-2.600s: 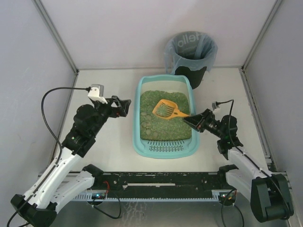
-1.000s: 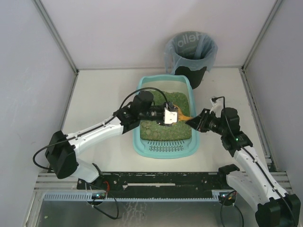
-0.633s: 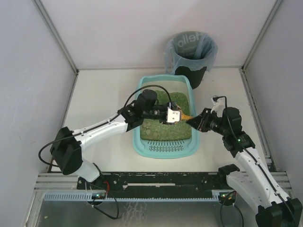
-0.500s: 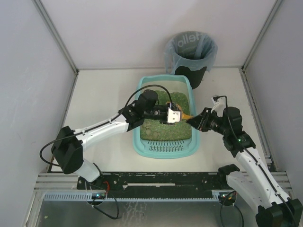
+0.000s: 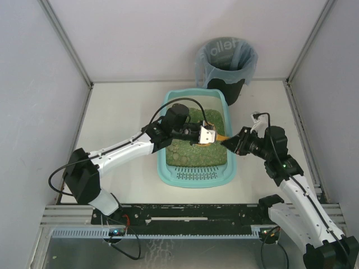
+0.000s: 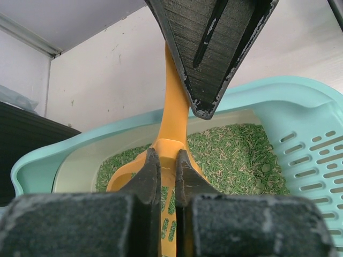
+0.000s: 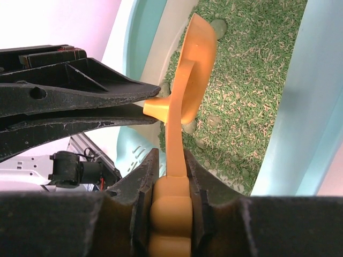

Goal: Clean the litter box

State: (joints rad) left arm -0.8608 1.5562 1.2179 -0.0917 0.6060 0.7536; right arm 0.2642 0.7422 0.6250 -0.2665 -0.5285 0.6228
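Both pairs of jaws are closed on the orange scoop (image 6: 174,107): the right gripper (image 7: 170,160) is clamped on the thick end of the handle, and the left gripper (image 6: 164,160) is pinched on the neck where the handle widens into the slotted head. A second ago the left jaws were held about half open around that spot; they have since been shut. Some two and a half seconds ago the left arm was folded back at the left of the box, well away from the scoop, which the right gripper then held flat above the litter. The right gripper's hold has not changed. The scoop is now seen edge-on in the right wrist view, above the green litter (image 5: 193,154), in which a few rounded lumps (image 7: 218,27) are visible. The litter box (image 5: 162,162) is found in the middle of the table (image 5: 123,106), unmoved, its grille ledge (image 5: 196,175) at the near end. Just behind its far right corner the black bin (image 5: 226,84) with its grey-blue liner is seen.
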